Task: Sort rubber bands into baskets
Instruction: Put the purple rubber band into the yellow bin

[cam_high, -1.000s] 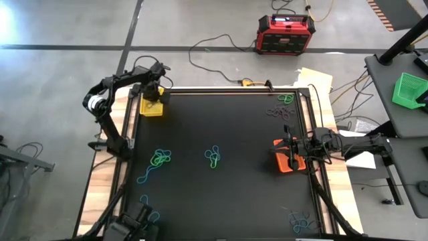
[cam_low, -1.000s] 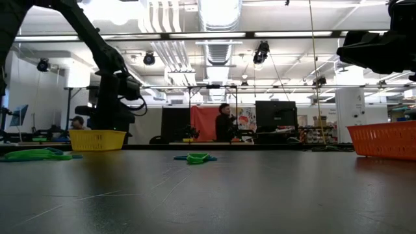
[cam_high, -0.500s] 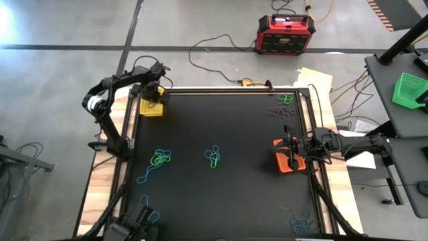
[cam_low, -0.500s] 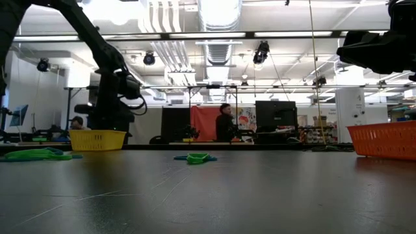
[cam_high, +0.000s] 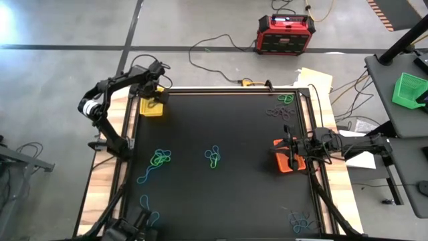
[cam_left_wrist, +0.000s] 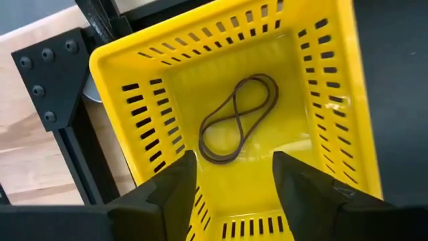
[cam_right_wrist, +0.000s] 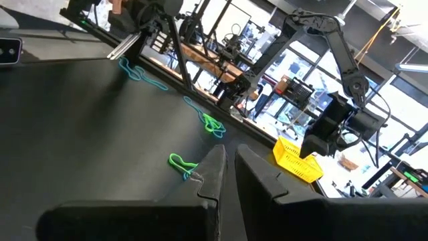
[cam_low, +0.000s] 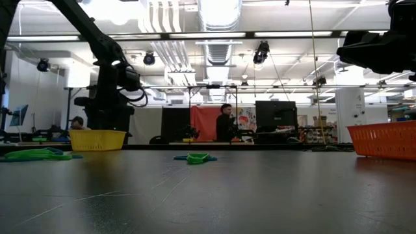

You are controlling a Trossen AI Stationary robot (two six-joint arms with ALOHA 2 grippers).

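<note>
The yellow basket (cam_high: 151,107) stands at the table's far left corner, and one dark rubber band (cam_left_wrist: 237,117) lies in a figure-eight on its floor. My left gripper (cam_left_wrist: 234,161) hangs open just above this basket, touching nothing. The orange basket (cam_high: 282,167) sits near the right edge with my right gripper (cam_high: 290,151) shut over it, nothing between its fingers in the wrist view (cam_right_wrist: 229,157). Green and blue rubber bands lie loose on the black mat at left (cam_high: 159,159) and centre (cam_high: 212,157). A green basket (cam_high: 409,90) stands on a side table at the right.
More bands lie scattered: dark ones at the far right (cam_high: 281,110), blue ones at the near left (cam_high: 148,201) and near right (cam_high: 301,221). A red and black box (cam_high: 285,33) with cables sits on the floor beyond the table. People stand in the room behind.
My left arm has drawn up a little above the yellow basket. The right arm and the bands on the mat have kept still.
</note>
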